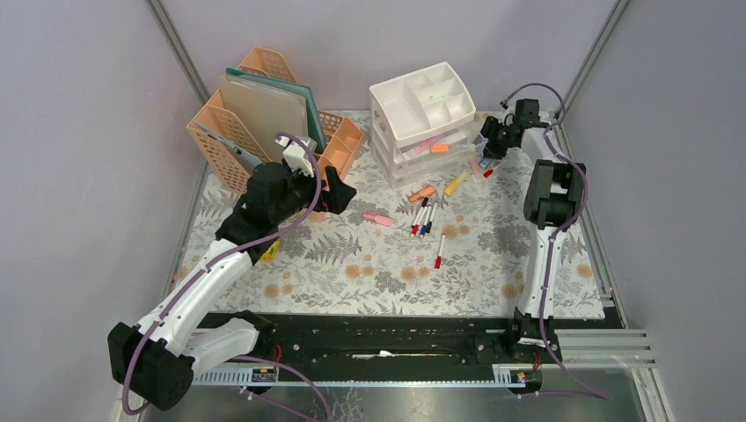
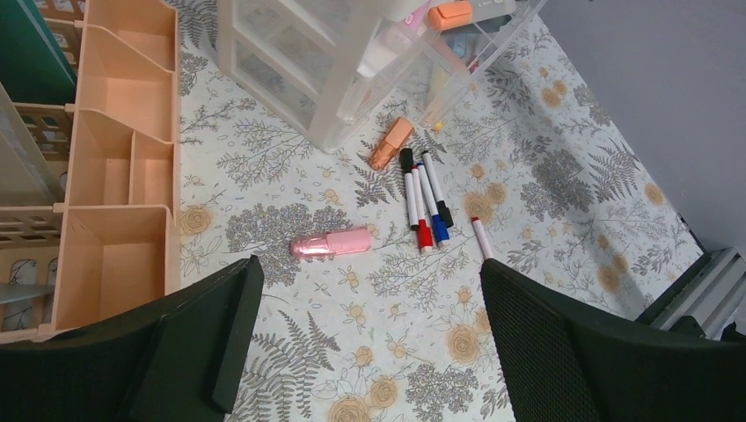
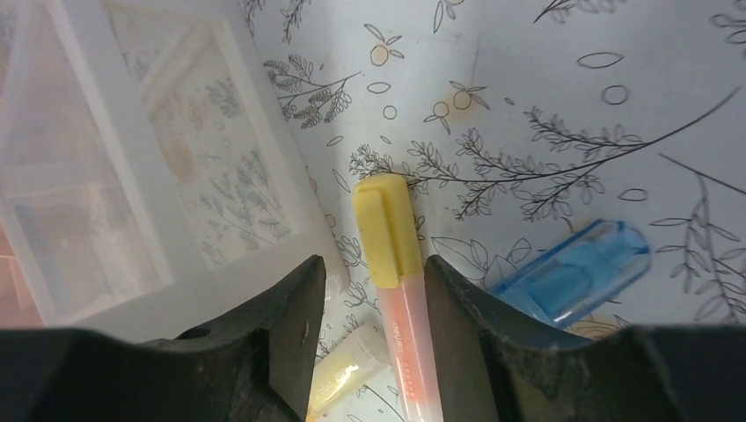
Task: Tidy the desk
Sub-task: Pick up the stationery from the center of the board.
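Two robot arms work over a tabletop [image 1: 369, 272] draped in fern-and-flower cloth, which fills the space ahead of their bases, with a black rail along its near edge. The left claw [image 1: 339, 195] hangs released, jaws spread wide, above the cloth beside a peach file rack [image 1: 264, 123] at the far left. A pink highlighter [image 2: 332, 243] lies on the cloth between its fingers in the wrist view. A white drawer unit [image 1: 422, 114] stands at the far middle, with an orange highlighter [image 2: 391, 143] and a cluster of markers [image 2: 424, 202] lying just in front of it. One red marker [image 1: 439, 251] lies apart, nearer the arms. At the unit's right side, the right claw [image 3: 371, 268] is low over the cloth and straddles a yellow-capped highlighter [image 3: 387, 233]. It is not clenched on the pen. A blue pen [image 3: 576, 268] lies just beside it.
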{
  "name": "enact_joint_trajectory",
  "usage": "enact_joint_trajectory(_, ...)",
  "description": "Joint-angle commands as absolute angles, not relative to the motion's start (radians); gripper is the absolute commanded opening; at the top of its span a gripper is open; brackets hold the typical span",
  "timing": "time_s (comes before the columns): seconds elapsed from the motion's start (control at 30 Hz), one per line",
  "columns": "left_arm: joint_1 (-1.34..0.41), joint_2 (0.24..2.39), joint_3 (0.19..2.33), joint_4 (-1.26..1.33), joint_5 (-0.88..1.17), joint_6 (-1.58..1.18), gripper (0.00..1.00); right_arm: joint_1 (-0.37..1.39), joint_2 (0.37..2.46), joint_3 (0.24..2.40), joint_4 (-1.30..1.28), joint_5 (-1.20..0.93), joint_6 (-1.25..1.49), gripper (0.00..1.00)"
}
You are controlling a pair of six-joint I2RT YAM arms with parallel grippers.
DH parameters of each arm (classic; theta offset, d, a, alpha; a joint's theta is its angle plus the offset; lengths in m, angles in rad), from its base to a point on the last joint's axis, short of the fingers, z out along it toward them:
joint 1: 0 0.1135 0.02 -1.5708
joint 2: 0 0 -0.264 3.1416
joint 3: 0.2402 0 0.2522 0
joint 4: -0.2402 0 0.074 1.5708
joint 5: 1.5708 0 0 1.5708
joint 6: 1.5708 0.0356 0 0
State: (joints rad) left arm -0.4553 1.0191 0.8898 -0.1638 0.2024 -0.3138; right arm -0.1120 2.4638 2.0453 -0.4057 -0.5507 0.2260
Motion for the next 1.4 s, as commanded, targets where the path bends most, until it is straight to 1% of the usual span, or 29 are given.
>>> enact_joint_trajectory(0.0,-0.441,1.023,0.888,-0.111,0.244,-0.326,0.99,-0.090,2.485,2.092,-0.460,-0.545,0.170,0.54)
enact_joint_trajectory(0.2,-0.428,1.028,0.886,-0.105,0.271,-0.338,0.99,-0.072,2.472,2.059,-0.507,-0.477,0.114,0.54)
enact_joint_trajectory(0.37,-0.423,1.029,0.884,-0.097,0.288,-0.348,0.99,-0.061,2.412,1.969,-0.511,-0.373,0.066,0.48)
enact_joint_trajectory(0.53,-0.422,1.026,0.882,-0.095,0.293,-0.351,0.99,-0.059,2.350,1.877,-0.514,-0.331,0.015,0.45)
enact_joint_trajectory(0.83,-0.422,1.020,0.878,-0.092,0.296,-0.355,0.99,-0.058,2.284,1.746,-0.513,-0.296,-0.036,0.28)
enact_joint_trajectory(1.0,-0.422,1.020,0.877,-0.093,0.296,-0.355,0.99,-0.059,2.260,1.713,-0.514,-0.241,-0.063,0.22)
enact_joint_trajectory(1.17,-0.421,1.019,0.876,-0.092,0.295,-0.355,0.99,-0.061,2.192,1.628,-0.513,-0.231,-0.094,0.22)
enact_joint_trajectory(1.37,-0.422,1.015,0.876,-0.088,0.303,-0.360,0.99,-0.061,2.046,1.433,-0.479,-0.237,-0.135,0.22)
